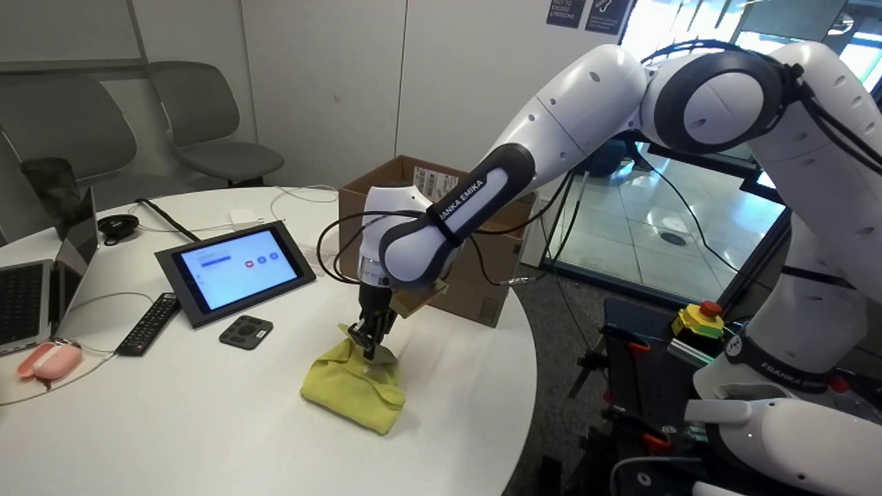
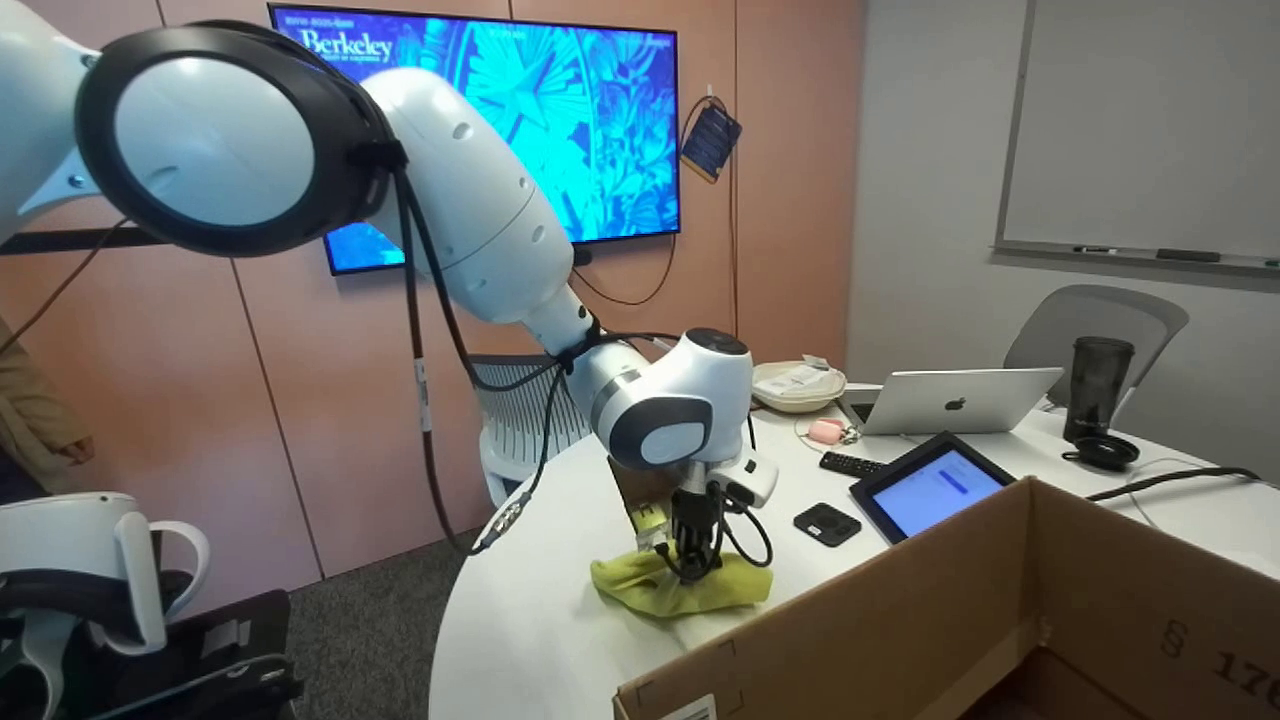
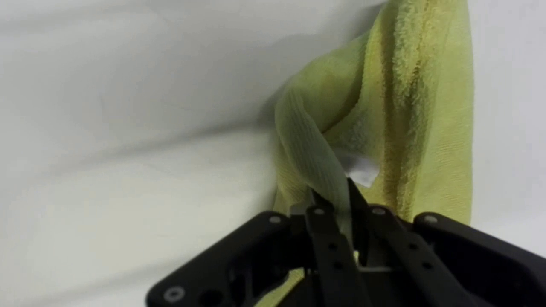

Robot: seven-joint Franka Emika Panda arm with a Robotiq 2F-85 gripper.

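A yellow-green cloth (image 1: pixel 348 396) lies folded and bunched on the white table (image 1: pixel 455 427), below the arm. My gripper (image 1: pixel 370 349) points down into its upper part, and in an exterior view the fingertips reach the cloth (image 2: pixel 735 587). Seen from the wrist, a raised fold of the cloth (image 3: pixel 445 140) runs up between the fingers of the gripper (image 3: pixel 335 196), pinched there. Beside the right finger a small white tag (image 3: pixel 362 170) shows on the cloth. The rest of the cloth spreads under and to the right of the jaws.
An open cardboard box (image 1: pixel 479 293) stands close behind the wrist, large in an exterior view (image 2: pixel 830 640). On the table are a tablet (image 1: pixel 241 265), a black puck-like device (image 1: pixel 246 332), a remote (image 1: pixel 148 324), a pink case (image 1: pixel 52 362), a laptop (image 1: pixel 27 303) and a dark cup (image 2: pixel 1095 390).
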